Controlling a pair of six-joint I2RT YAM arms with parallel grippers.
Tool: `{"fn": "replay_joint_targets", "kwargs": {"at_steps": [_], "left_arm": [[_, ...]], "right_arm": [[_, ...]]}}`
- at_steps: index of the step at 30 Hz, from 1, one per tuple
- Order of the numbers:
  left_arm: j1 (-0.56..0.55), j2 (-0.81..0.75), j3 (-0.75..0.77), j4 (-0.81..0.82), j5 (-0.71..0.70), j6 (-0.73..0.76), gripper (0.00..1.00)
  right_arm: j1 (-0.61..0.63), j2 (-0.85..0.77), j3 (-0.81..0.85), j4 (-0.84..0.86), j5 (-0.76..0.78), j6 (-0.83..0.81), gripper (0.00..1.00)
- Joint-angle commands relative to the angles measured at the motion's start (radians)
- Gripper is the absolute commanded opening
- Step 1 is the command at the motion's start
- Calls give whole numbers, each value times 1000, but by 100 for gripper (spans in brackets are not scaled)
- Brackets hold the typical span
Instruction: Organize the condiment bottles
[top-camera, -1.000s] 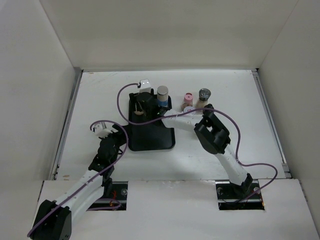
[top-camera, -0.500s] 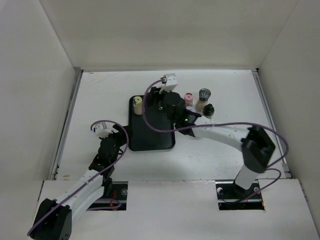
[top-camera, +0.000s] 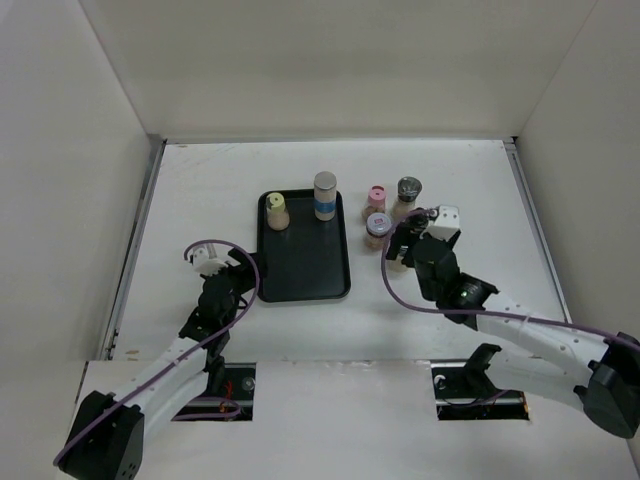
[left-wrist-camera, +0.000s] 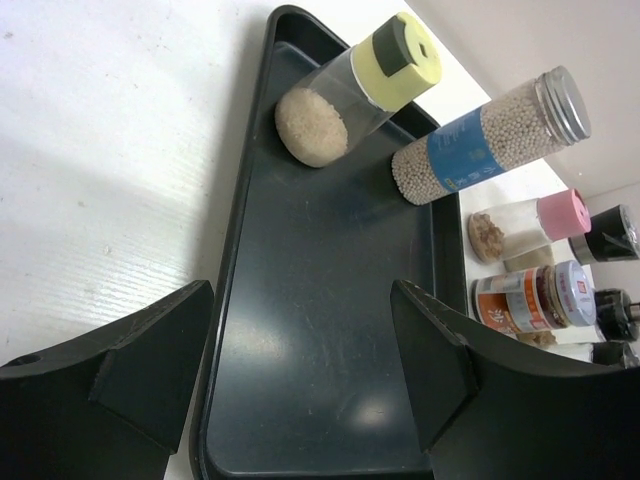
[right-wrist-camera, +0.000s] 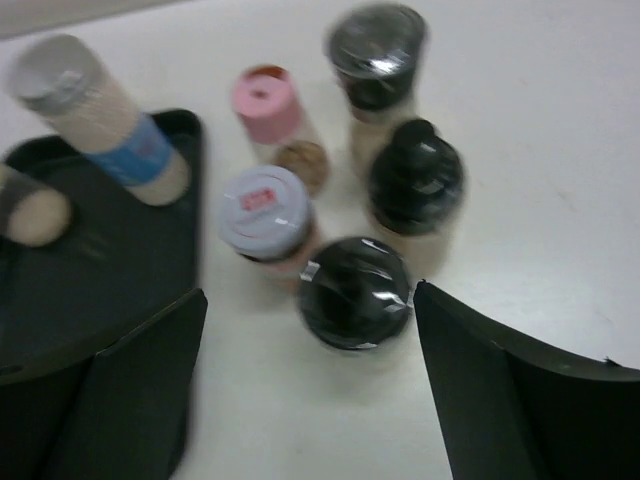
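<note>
- Right jaws are spread wide and nothing is gripped; a black flat-capped jar (right-wrist-camera: 355, 292) is seen between them, and contact cannot be told from the blurred wrist view.
- Just beyond that jar, a black knob-topped bottle (right-wrist-camera: 415, 180) and a white-purple-capped jar (right-wrist-camera: 265, 212) are stood close together.
- Further out, a pink-capped jar (right-wrist-camera: 268, 105) and a dark grey-capped jar (right-wrist-camera: 375, 50) are placed side by side.
- These five are clustered upright on the white surface (top-camera: 200, 200), just right of the black tray (top-camera: 300, 275).
- Left jaws are released, nothing is held between them; they are positioned at the left edge of the tray, mostly outside it.
- At the tray's far end, a pale-yellow-capped jar (left-wrist-camera: 360, 95) with beige contents is stood in the left corner.
- Beside it on the right, a taller silver-capped bottle (left-wrist-camera: 490, 135) with a blue label and pale beads is stood in the tray.
- The two bottles in the tray are kept slightly apart, both upright in the top view.
</note>
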Motion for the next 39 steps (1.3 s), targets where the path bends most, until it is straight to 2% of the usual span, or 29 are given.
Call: {"fn": "replay_joint_targets", "kwargs": {"at_steps": [1,5,11,20,27,31,39], "left_arm": [[-8,4,-32,69,3,10,71],[-9,32,-24,78,7,11,71],[-8,29,-26,81,7,13,71],[-12,29,-26,84,7,14,71],[-14,31,-26,84,7,14,71],[-14,40,-24,85,6,14,71],[-14,35,-26,88,7,14,71]], "right_arm": [[-78,-26,-27,-148,-16,103,94],[-129,29,-27,-95,-85,94,98],[-171,141,22,-6,-174,33,98],[-195,267,59,25,-162,10,95],[-166,104,15,64,-131,2,93],[-158,24,8,51,-154,7,96],[-157,145,45,18,-245,15,100]]}}
